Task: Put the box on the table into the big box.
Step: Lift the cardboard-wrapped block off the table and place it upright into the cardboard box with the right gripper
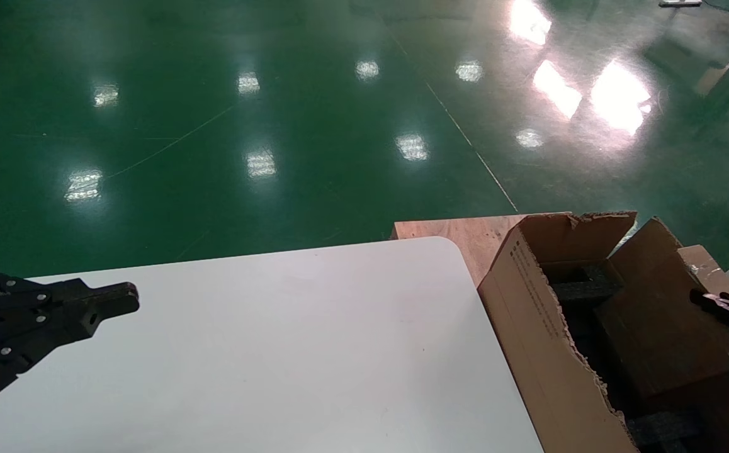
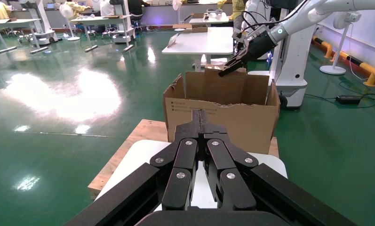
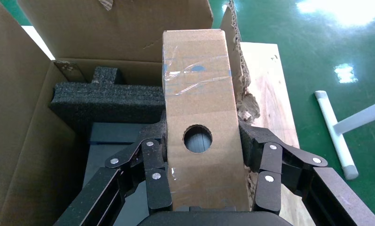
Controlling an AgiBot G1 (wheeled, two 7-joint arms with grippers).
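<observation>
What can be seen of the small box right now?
The small box is brown cardboard, long and narrow, with clear tape across its upper part and a round hole in its broad face. The right claw grips its two sides, holding it over the big carton, above the black foam.

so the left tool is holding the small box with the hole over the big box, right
Not quite: it is the right tool, not the left, that grips the small box over the big box, as the right wrist view shows. The left tool is shut and empty above the table.
</observation>
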